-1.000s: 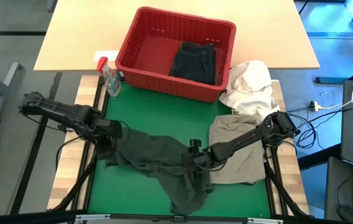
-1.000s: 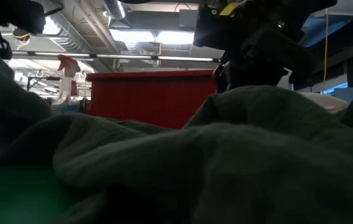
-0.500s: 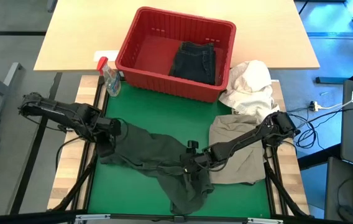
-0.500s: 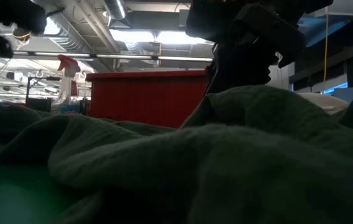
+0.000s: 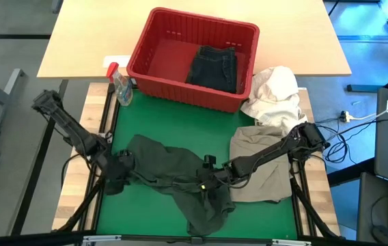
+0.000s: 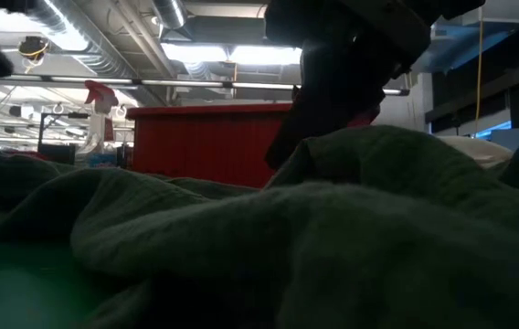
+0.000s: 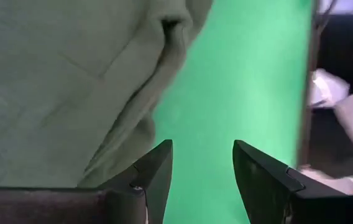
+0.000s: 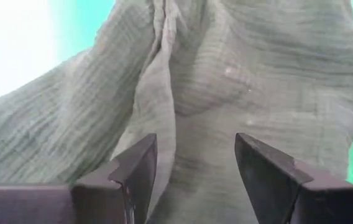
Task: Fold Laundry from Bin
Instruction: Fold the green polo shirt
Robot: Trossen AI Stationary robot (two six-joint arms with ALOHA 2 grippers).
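Observation:
A dark olive garment (image 5: pixel 173 179) of the laundry lies crumpled on the green mat (image 5: pixel 173 123). My left gripper (image 5: pixel 115 182) is open beside the garment's left edge (image 7: pixel 133 112), with only bare mat between its fingers (image 7: pixel 201 149). My right gripper (image 5: pixel 204 184) is open over the garment's middle, cloth showing between its fingers (image 8: pixel 195 140). A khaki garment (image 5: pixel 266 167) lies flat at the mat's right under the right arm. The red bin (image 5: pixel 201 19) stands at the far side with a dark folded garment (image 5: pixel 214 67) inside it. My right gripper stands right over the olive garment's middle folds (image 8: pixel 183 93), slanting down from the table's right. Whether its fingertips touch the cloth, I cannot tell.
A white cloth bundle (image 5: pixel 276 92) lies at the far right beside the bin. A clear spray bottle with a red top (image 5: pixel 121 87) stands at the bin's left corner. Bare green mat lies between the bin and the olive garment.
My left gripper has let go of the olive garment's left edge and swung toward the table's near edge, sinking a little and rolling. The garment's raised left part has fallen onto the mat. Its middle and near end have stayed put.

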